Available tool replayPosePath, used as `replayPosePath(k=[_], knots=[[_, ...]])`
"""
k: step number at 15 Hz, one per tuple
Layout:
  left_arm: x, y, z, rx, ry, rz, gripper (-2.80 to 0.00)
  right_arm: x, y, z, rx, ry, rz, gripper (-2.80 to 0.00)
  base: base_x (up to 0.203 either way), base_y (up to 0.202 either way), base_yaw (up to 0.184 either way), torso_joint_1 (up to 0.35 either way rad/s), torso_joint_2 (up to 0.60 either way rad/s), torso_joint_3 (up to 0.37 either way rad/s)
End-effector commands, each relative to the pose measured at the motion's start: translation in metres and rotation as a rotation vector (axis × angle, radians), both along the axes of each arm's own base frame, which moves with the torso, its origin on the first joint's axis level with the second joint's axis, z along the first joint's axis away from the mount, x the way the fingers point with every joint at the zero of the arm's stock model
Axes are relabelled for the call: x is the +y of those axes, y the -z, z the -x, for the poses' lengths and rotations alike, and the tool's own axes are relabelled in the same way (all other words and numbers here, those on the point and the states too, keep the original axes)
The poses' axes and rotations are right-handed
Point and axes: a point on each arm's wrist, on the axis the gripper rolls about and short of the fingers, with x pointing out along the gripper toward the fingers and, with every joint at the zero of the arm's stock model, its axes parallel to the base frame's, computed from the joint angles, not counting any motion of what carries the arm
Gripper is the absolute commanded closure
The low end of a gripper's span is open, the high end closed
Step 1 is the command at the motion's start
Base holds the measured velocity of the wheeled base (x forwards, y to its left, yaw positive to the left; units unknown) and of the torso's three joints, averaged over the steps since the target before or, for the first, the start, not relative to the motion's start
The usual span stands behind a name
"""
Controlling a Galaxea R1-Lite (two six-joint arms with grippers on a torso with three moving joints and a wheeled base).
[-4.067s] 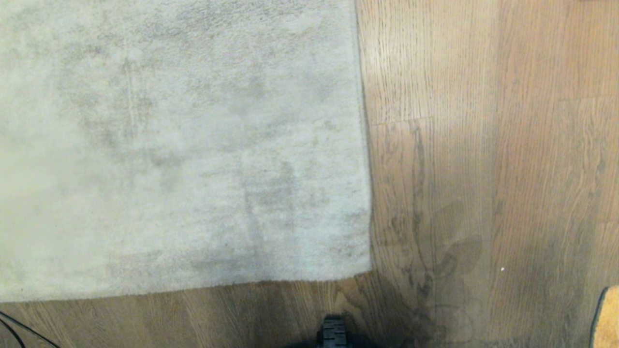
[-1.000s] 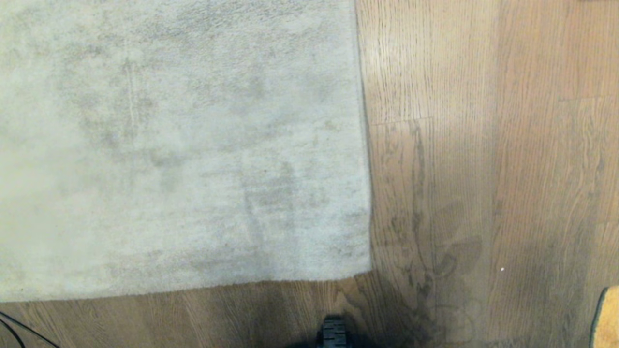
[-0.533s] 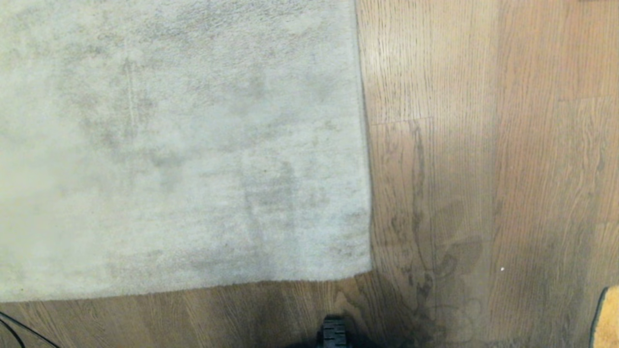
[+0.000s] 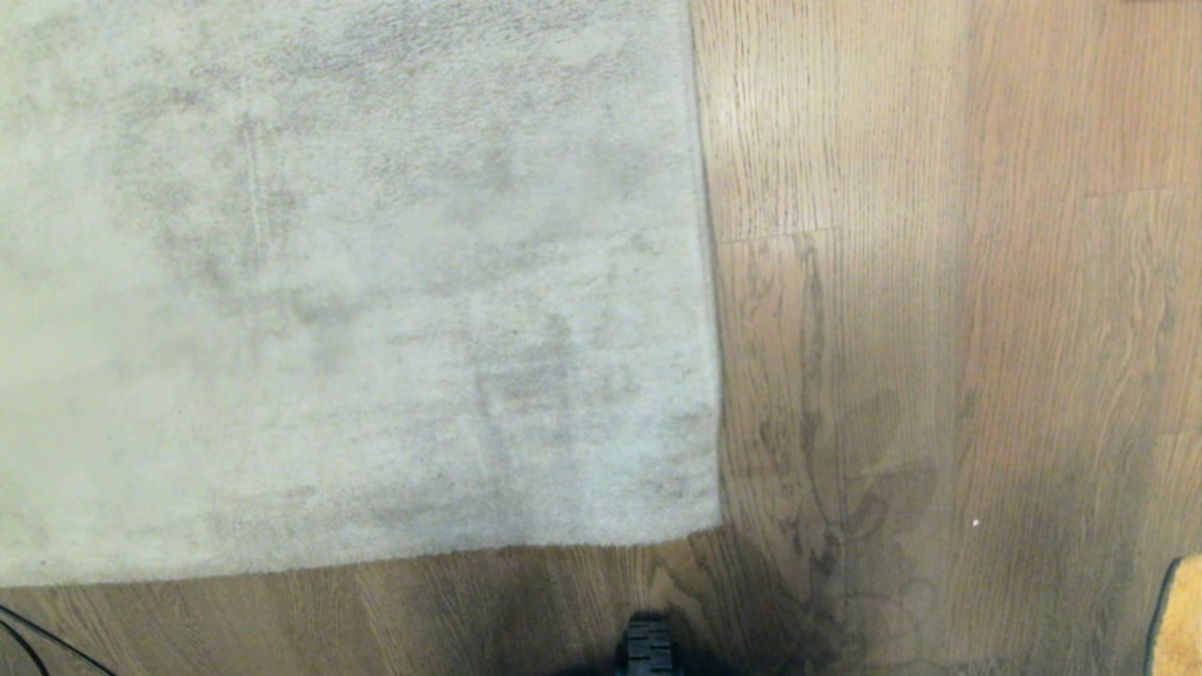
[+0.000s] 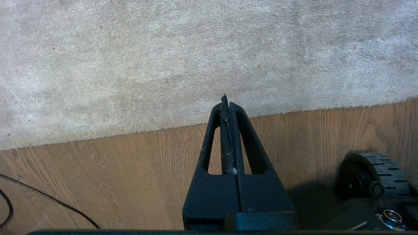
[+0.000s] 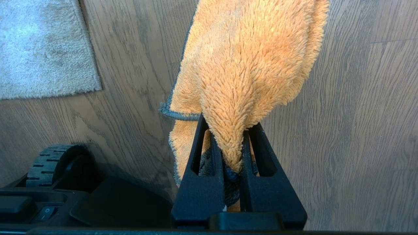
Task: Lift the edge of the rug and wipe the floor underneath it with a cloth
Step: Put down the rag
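The pale grey rug lies flat on the brown wood floor. Its near rug edge and its right side meet at a corner. In the left wrist view my left gripper is shut with nothing in it and hangs over the floor, close to the rug edge. My right gripper is shut on the fuzzy orange cloth, which drapes forward over its fingers above bare floor, to the right of the rug's corner. A sliver of the cloth shows at the head view's lower right.
A black cable lies on the floor to the left of the left gripper, and shows again in the head view. My base's black wheel sits just in front of the rug's corner and shows in both wrist views.
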Motion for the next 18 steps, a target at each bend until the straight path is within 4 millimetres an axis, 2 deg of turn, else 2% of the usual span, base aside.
replayPosePath(k=[1, 18], knots=[[0.0000, -0.0001, 0.0001, -0.001, 0.000, 0.000, 0.00, 0.0000, 0.0000, -0.0001, 0.001, -0.001, 0.001, 0.00, 0.000, 0.000, 0.000, 0.000, 0.00, 0.000], [0.0000, -0.0001, 0.0001, -0.001, 0.002, -0.003, 0.00, 0.0000, 0.0000, -0.0001, 0.002, -0.002, 0.001, 0.00, 0.000, 0.002, 0.001, 0.000, 0.00, 0.000]])
